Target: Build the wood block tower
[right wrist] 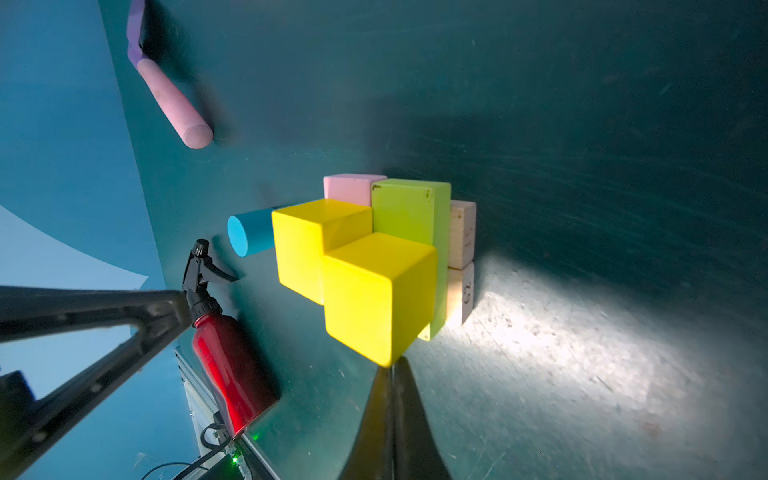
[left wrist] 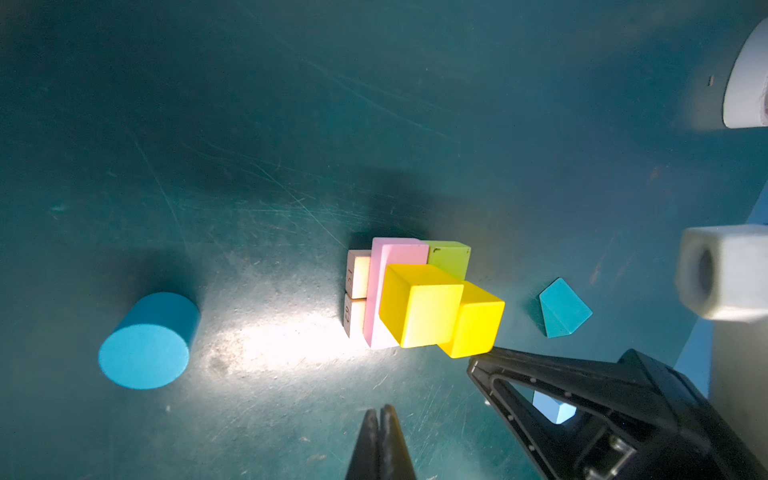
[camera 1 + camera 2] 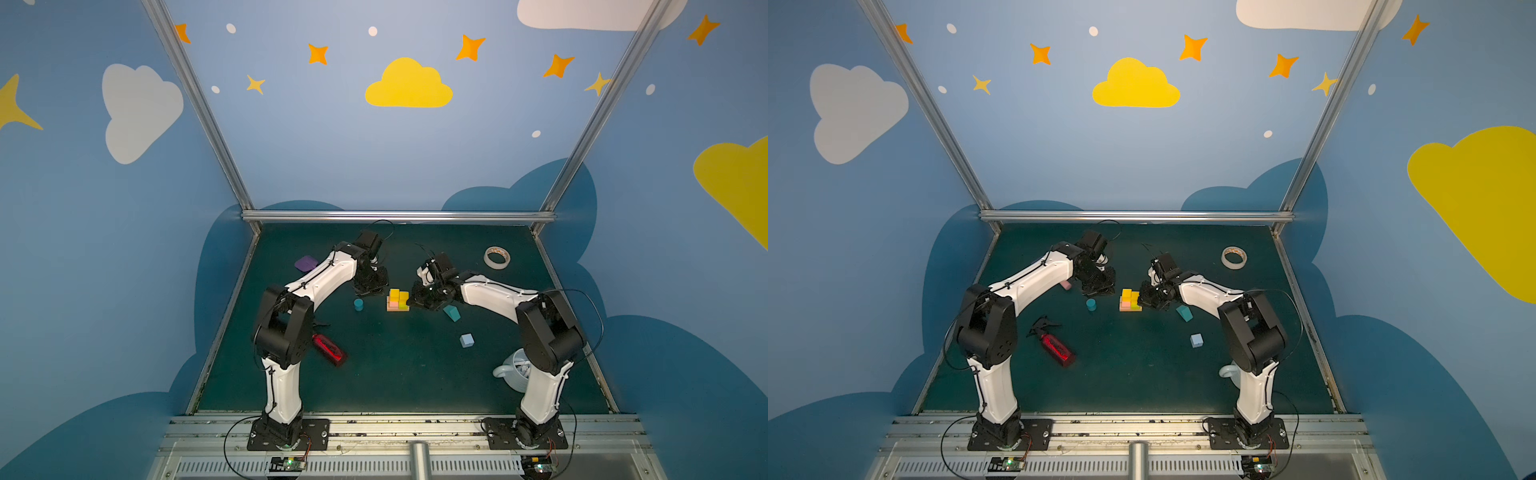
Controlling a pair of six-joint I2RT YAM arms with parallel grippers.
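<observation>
The tower [image 3: 397, 301] [image 3: 1130, 301] stands mid-table: two tan bars [image 2: 358, 276] at the base, a pink slab [image 2: 395, 257] and a lime slab [image 2: 451, 257] on them, and two yellow cubes [image 2: 419, 307] on top. The teal cylinder [image 3: 358, 304] [image 2: 145, 340] stands left of it. On the right lie the teal house-shape [image 3: 451, 312] [image 2: 563, 307] and the pale-blue cube [image 3: 466, 340]. My left gripper [image 2: 383, 409] is shut and empty, just left of the stack. My right gripper [image 1: 392, 365] is shut and empty, its tip at a corner of the nearer yellow cube [image 1: 378, 295].
A red bottle [image 3: 329, 350] lies front left by the left arm. A purple spatula [image 3: 306, 263] with a pink handle [image 1: 166, 87] lies back left. A tape roll [image 3: 496, 257] sits back right, and a pale mug [image 3: 513, 370] stands by the right arm's base.
</observation>
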